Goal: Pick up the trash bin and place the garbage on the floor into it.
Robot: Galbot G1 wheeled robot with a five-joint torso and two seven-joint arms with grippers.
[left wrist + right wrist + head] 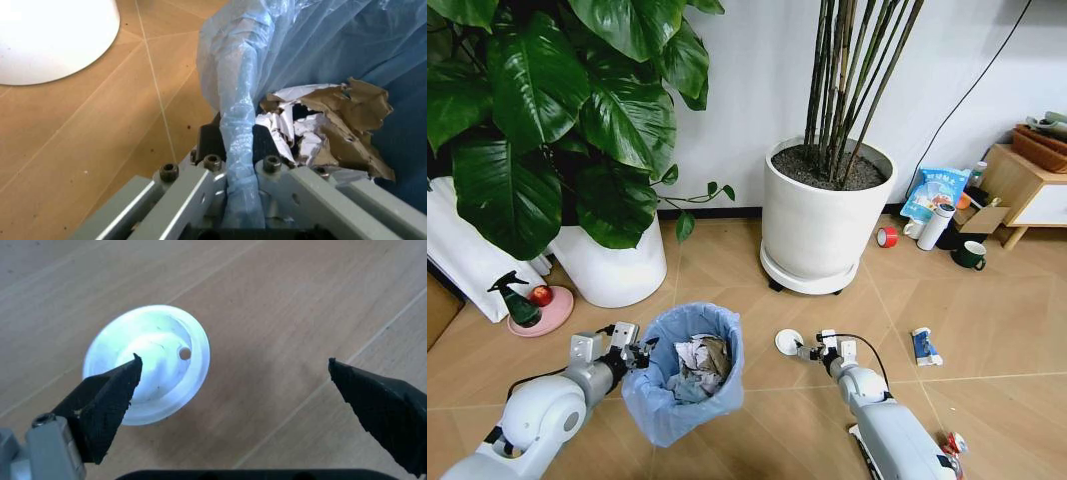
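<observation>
With the left claw (240, 200) clamped on the bin (689, 372) liner, the right claw (233, 385) hangs wide beside the lid (148, 384), off-centre, so closing may flick it away.

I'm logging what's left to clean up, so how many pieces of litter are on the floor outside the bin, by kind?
White round lid, by the right pincer: 1
Blue packet: 1
Small red-silver cans: 2
Total: 4
The left pincer grips the trash bin liner.

Crinkly plastic bin liner (659, 400) (glossy).
</observation>
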